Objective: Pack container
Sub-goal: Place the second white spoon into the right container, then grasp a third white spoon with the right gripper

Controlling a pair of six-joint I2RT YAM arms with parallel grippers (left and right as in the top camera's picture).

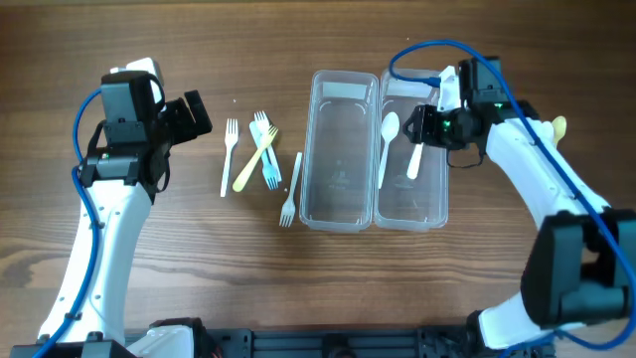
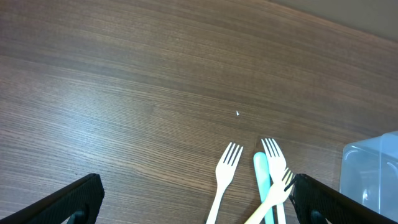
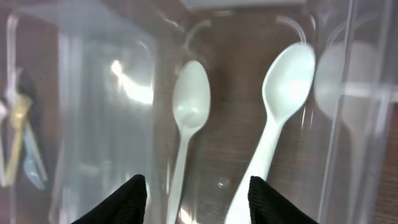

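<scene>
The clear two-trough container [image 1: 343, 217] lies at the table's middle. Its left trough holds nothing. Its right trough [image 1: 437, 189] holds two white spoons [image 1: 387, 139] [image 1: 415, 159]. My right gripper [image 1: 429, 124] hovers open over the right trough. In the right wrist view its fingers [image 3: 199, 205] stand apart above the two spoons [image 3: 188, 118] [image 3: 283, 93] and grip nothing. My left gripper [image 1: 194, 114] is open and empty, left of the loose forks. In the left wrist view [image 2: 196, 211] the forks lie between and ahead of its fingers.
Left of the container lie a white fork [image 1: 229, 154], a yellow fork [image 1: 254, 161] crossed over a blue one [image 1: 269, 169], another white fork [image 1: 260, 127] and a white fork [image 1: 290, 191] by the container wall. A yellowish utensil [image 1: 559, 126] shows behind the right arm.
</scene>
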